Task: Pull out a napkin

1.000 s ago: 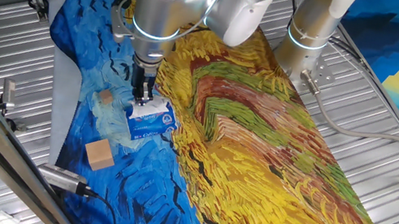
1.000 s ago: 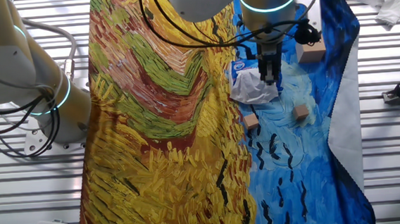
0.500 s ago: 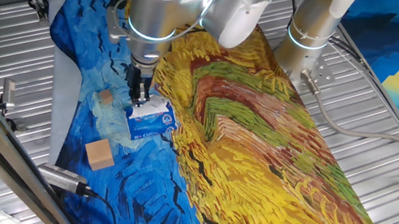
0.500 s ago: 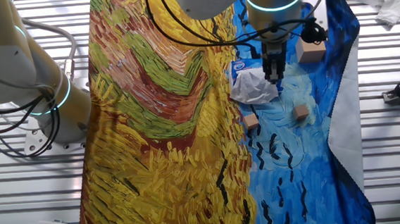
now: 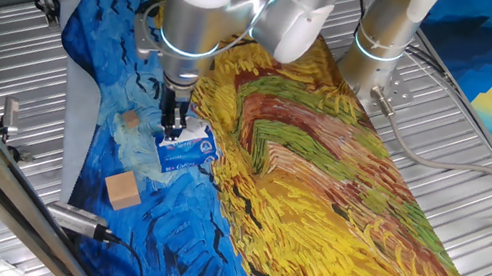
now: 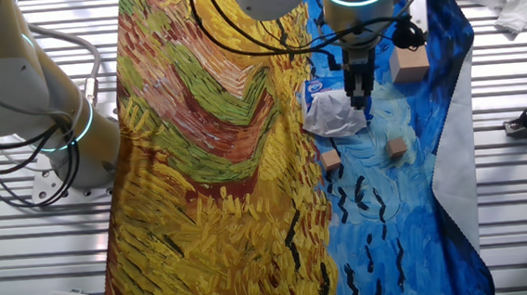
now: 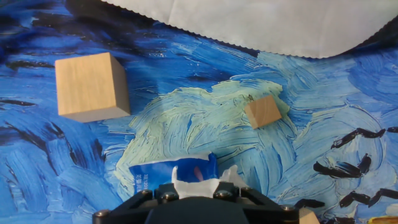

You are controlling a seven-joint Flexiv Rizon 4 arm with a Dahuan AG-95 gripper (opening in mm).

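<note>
In one fixed view, we see the gripper (image 5: 171, 129) pointing straight down at the blue tissue pack (image 5: 186, 149) on the cloth-covered tabletop (image 5: 336, 205). In the other fixed view, the crumpled white napkin (image 6: 334, 116) bulges from the pack, the fingers (image 6: 356, 92) closed on its top. In the hand view, napkin (image 7: 198, 186) sits between them, wooden cubes (image 7: 91, 86) beyond.

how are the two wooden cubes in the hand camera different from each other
The larger wooden cube lies at the left; the small wooden cube lies right of centre. The larger one sits nearly square to the view; the small one is turned at an angle. Both are plain tan wood resting on the painted cloth.
</note>
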